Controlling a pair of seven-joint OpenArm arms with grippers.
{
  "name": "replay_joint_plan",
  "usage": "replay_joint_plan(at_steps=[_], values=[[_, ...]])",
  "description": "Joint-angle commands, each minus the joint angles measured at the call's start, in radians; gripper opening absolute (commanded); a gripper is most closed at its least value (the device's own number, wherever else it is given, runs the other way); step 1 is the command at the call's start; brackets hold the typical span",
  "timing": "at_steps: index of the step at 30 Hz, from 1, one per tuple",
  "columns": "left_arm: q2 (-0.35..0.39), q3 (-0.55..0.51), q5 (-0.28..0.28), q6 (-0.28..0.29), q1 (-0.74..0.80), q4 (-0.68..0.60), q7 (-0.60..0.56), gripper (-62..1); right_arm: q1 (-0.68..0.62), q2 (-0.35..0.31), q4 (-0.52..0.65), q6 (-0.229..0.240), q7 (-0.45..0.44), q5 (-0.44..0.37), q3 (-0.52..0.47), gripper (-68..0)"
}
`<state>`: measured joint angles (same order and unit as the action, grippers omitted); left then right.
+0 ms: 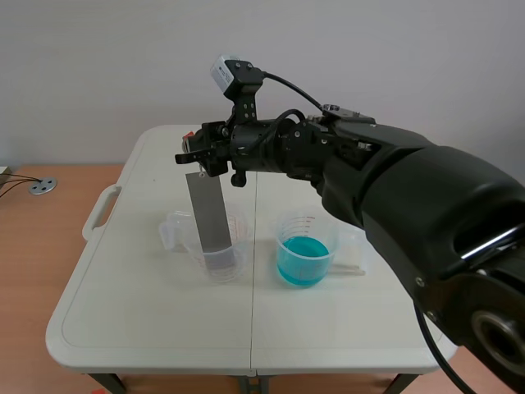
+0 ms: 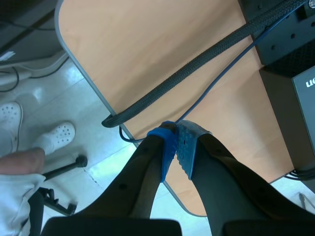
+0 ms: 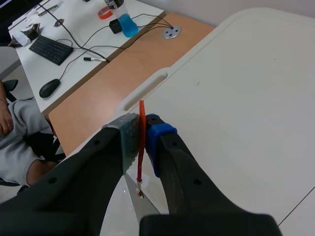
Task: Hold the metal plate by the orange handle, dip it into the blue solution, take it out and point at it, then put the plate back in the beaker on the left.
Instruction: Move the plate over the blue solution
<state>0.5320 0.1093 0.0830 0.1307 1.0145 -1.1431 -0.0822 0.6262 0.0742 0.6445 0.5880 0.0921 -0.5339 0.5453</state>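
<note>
My right gripper (image 1: 194, 153) is shut on the orange handle (image 3: 141, 142) of the grey metal plate (image 1: 212, 215). The plate hangs tilted, and its lower end is inside the clear left beaker (image 1: 176, 227). In the right wrist view the handle is pinched between the pads, with the plate (image 3: 141, 205) just showing below them. The right beaker (image 1: 324, 230) holds blue solution (image 1: 302, 263) and stands apart from the plate. My left gripper (image 2: 176, 133) is shut on nothing, off the table above a wooden desk edge, and it does not show in the scene view.
The white table (image 1: 148, 320) has a carry-handle slot (image 1: 99, 212) at its left edge. A clear stick (image 1: 353, 266) lies beside the right beaker. A neighbouring desk holds a keyboard (image 3: 51, 49) and a mouse (image 3: 48, 87), and a seated person (image 3: 19, 132) is near it. Cables (image 2: 197, 64) cross the wooden desk.
</note>
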Motion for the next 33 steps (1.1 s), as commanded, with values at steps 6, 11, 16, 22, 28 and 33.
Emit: replay_joint_plan(at_steps=[6,11,16,22,28,33], values=[[-0.010,0.003,0.002,0.003,0.013,-0.007,-0.004,-59.0,-0.036,0.000,0.132,0.008,-0.031,0.061,0.000,-66.4],[-0.029,0.003,0.002,0.003,0.013,-0.007,-0.004,-59.0,-0.087,-0.005,0.223,0.008,-0.039,0.119,-0.001,-66.4],[-0.039,0.003,0.002,0.003,0.013,-0.007,-0.004,-59.0,-0.134,-0.019,0.313,0.008,-0.052,0.176,-0.001,-66.4],[-0.038,0.003,0.002,0.003,0.013,-0.007,-0.004,-59.0,-0.190,-0.040,0.401,0.007,-0.057,0.218,-0.004,-66.4],[-0.039,0.003,0.002,0.004,0.006,-0.007,-0.005,-59.0,-0.238,-0.041,0.474,0.003,-0.054,0.261,-0.003,-66.4],[-0.038,0.003,0.002,0.003,-0.018,-0.007,-0.003,-59.0,-0.282,-0.047,0.555,-0.001,-0.049,0.305,-0.015,-66.4]])
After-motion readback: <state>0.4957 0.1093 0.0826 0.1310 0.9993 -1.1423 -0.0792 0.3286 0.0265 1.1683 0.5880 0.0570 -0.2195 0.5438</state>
